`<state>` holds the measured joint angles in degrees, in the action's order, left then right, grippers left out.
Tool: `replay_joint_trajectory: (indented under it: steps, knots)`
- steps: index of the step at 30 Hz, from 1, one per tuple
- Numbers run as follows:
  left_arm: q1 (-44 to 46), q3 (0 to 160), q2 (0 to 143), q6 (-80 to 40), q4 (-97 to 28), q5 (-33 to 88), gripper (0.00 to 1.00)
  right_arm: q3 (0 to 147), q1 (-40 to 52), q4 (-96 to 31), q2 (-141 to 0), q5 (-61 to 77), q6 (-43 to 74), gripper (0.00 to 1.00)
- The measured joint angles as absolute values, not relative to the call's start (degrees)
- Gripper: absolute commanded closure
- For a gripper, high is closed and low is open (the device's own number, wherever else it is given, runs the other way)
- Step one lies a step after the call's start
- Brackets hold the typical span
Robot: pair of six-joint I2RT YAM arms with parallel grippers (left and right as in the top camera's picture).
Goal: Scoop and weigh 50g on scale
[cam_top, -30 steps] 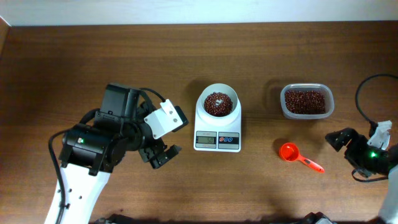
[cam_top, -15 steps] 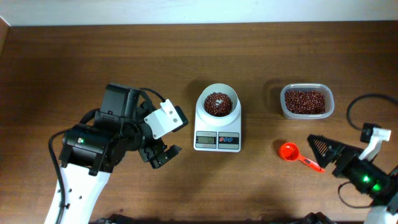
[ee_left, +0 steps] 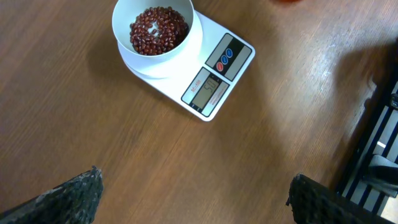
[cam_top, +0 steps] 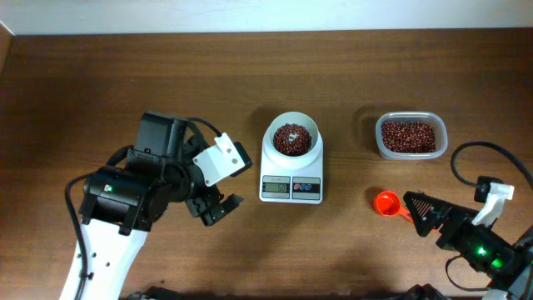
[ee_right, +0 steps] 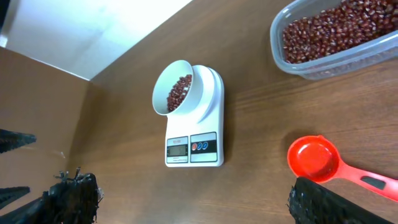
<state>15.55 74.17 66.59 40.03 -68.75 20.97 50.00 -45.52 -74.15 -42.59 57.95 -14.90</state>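
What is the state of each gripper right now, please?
Left gripper: open, holding nothing.
Right gripper: open, holding nothing; the red scoop lies free below it.

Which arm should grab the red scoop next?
Right: its jaws stand open high above the red scoop handle. Left arm sits beyond the scale, farther from it.

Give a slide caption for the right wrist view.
Beans on the scale; empty red scoop lies near the tub.

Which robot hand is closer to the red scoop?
Right. The right gripper hovers high above the red scoop; the left gripper is far off, on the scale's other side.
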Motion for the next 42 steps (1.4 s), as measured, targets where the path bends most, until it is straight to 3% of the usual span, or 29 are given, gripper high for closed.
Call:
replay_joint_trajectory:
  steps: [23,36,42]
  knots:
    - [15.6,74.2,66.6,40.0,-68.8,20.9,0.01,50.0,-45.5,-80.3,-41.5,41.8,-15.2,0.01]
    - [15.6,74.2,66.6,40.0,-68.8,20.9,0.01,50.3,-45.5,-84.3,-9.4,39.9,-16.7,0.01]
    - [15.6,74.2,66.6,40.0,-68.8,20.9,0.01,50.4,-45.5,-80.6,-4.8,39.8,-16.5,0.01]
